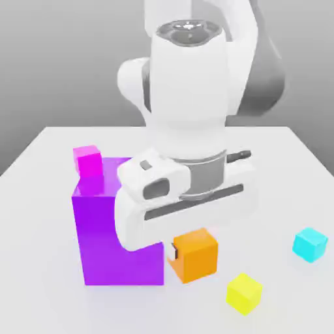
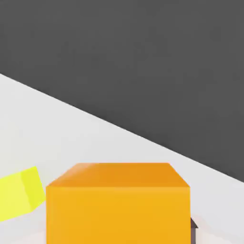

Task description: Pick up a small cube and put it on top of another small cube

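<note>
- The orange cube [image 1: 195, 254] sat just off the white table [image 1: 287, 196], beside the big purple block [image 1: 111, 238] on the exterior view's right.
- The gripper [image 1: 173, 251] was clamped on the orange cube, jaws drawn in tight against its sides (a dark fingertip [image 1: 173, 250] showed at its edge).
- The magenta cube [image 1: 87, 160] rested on top of the purple block.
- The yellow cube [image 1: 244, 293] lay near; the cyan cube [image 1: 309, 244] farther off.
</note>
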Controlling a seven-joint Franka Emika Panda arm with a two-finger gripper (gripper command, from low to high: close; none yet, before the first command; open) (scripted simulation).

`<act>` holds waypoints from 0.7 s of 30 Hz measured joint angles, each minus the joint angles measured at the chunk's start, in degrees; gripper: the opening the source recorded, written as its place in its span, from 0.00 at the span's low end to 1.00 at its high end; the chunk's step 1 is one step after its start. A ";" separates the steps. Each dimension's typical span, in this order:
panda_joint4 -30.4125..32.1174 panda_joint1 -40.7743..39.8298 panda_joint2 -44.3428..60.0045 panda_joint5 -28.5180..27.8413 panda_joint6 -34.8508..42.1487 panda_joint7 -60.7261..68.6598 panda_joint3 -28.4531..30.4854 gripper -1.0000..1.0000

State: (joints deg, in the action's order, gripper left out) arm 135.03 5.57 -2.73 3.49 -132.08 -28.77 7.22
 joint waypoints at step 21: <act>19.29 -26.56 -37.32 -7.82 17.63 -51.03 -0.59 0.00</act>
State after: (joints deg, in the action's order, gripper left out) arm 154.32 -21.00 -40.05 -4.34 -114.45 -79.81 6.63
